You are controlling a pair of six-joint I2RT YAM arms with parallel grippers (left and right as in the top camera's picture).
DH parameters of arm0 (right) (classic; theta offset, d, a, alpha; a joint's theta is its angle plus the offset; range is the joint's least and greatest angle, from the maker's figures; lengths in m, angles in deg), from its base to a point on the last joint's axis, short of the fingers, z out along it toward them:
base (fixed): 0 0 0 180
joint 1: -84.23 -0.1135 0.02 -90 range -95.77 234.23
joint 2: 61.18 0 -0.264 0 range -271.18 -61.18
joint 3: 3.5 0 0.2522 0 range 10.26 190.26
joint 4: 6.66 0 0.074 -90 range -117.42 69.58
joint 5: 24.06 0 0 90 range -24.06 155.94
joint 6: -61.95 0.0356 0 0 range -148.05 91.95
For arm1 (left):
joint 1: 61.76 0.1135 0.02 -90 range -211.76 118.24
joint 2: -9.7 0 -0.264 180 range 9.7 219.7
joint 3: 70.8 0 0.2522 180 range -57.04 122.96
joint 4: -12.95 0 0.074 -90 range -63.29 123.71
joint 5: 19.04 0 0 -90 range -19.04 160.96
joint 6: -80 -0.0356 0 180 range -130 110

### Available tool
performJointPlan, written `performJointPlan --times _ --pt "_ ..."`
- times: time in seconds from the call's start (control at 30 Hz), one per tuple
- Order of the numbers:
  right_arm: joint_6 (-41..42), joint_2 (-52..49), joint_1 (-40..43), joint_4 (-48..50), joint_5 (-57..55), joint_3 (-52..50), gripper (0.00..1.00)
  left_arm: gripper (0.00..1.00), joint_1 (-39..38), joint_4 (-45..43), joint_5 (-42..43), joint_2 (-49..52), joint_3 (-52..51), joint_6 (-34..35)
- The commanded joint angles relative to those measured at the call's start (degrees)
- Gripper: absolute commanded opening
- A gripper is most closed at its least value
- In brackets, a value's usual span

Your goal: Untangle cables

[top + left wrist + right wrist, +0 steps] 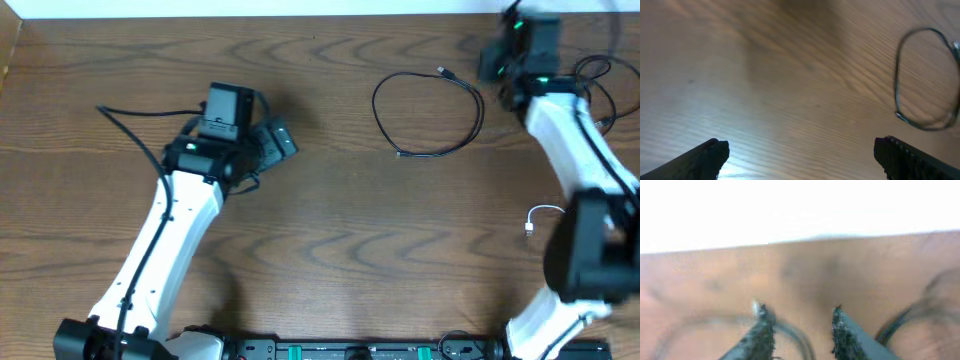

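Right jaws part-spread, pinching nothing. Blurred thin dark cord [895, 325] sits just outside one tip: centre it btwn tips, then close low. Left jaws wide apart, empty; thin black cable loop [897, 82] well off to one side.

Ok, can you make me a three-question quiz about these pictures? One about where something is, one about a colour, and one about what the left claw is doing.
1. Where is the black cable loop?
A) in a gripper
B) lying loose on the table
C) wrapped round an arm

2. What colour is the short cable beside the right arm?
A) white
B) red
C) green

3. What is the left gripper doing?
A) squeezing a cable
B) holding a plug
C) open, holding nothing

Answers:
1. B, nothing touches the loop.
2. A, it shows pale against the brown wood.
3. C, only bare wood shows between its fingers.
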Motion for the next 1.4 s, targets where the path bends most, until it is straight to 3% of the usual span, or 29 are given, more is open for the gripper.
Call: performJointPlan --times 0.0,0.1,0.27,0.43,0.53,0.57,1.07,1.37 --pt "-7.1 7.9 0.3 3.0 -4.9 0.6 0.44 1.00 -3.6 -0.5 -0.9 -0.2 0.0 0.5" --pt "-14.5 12.2 0.3 4.8 -8.1 0.6 0.58 0.99 -7.3 -0.4 -3.6 -0.2 0.0 0.3" --pt "-22.8 17.4 0.3 0.3 -9.7 0.6 0.70 1.00 -11.8 -0.5 -9.4 -0.2 0.0 0.3" --pt "-23.0 24.0 0.3 -8.4 -8.3 0.5 0.79 0.99 -13.0 -0.4 -12.5 -0.2 0.0 0.3" --pt "-23.0 30.0 0.3 -14.1 -4.0 0.3 0.90 1.00 -13.0 -0.4 -12.4 -0.2 0.0 0.3" --pt "-23.0 31.4 0.3 -14.9 -2.9 0.3 0.99 1.00 -13.0 -0.4 -12.4 -0.2 0.0 0.3" --pt "-23.0 46.0 0.2 -19.1 0.0 0.3 0.99 0.99 -13.0 -0.4 -12.4 -0.2 0.0 0.3" --pt "-23.0 45.9 0.2 -32.7 0.0 0.3 0.99 0.99 -13.0 -0.4 -12.4 -0.2 0.0 0.3"
